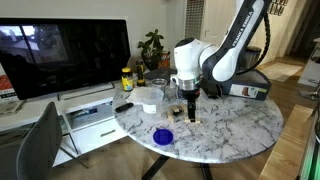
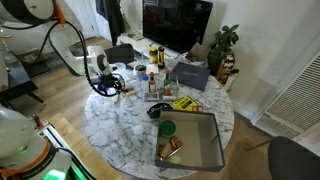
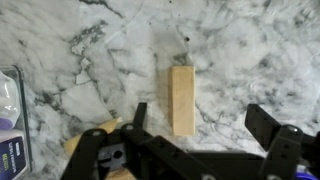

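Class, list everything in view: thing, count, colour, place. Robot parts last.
Rectangular pale wooden block: one, tan, on the marble under the gripper.
Round marble table: one, white-grey, centre.
Black monitor: one, black, behind table.
Yellow-lidded jar: one, yellow lid, beside monitor.
Small round blue thing: one, blue, near table edge.
Grey rectangular tray: one, grey, table edge.
Potted plant: one, green, behind table.
Robot arm: one, white-black, over table.
Gripper: one, black, open, above block.

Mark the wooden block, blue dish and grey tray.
wooden block [image 3: 182, 98]: wrist view, middle of top face.
blue dish [image 1: 162, 135]: in an exterior view, its centre.
grey tray [image 2: 200, 140]: in an exterior view, bare floor.
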{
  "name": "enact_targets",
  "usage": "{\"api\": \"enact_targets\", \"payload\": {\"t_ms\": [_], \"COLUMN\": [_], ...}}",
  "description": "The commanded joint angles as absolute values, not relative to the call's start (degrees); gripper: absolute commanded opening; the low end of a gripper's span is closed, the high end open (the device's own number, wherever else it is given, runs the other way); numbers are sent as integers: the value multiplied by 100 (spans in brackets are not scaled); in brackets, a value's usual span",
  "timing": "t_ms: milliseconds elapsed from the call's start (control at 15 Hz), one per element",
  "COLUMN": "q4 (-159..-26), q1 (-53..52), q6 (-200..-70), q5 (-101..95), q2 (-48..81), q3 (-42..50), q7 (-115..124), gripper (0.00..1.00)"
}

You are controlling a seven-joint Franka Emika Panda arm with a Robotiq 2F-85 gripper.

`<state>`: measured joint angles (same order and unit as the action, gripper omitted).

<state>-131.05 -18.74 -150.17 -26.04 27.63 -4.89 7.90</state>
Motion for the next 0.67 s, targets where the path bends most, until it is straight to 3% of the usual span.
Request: {"api": "enact_targets", "payload": {"t_ms": [0, 333, 467, 600], "q4": [-12969, -12817, -12776, -12756], "q1": [-1933, -1892, -1886, -1875], "q6": [-15393, -15705, -15780, -15816], "q5": [-2738, -2597, -2582, -2552], "q2": [3040, 3359, 3451, 3501], "q3": [-276, -233, -205, -198], "q7": [678, 389, 320, 251], "gripper": [100, 100, 74, 58]}}
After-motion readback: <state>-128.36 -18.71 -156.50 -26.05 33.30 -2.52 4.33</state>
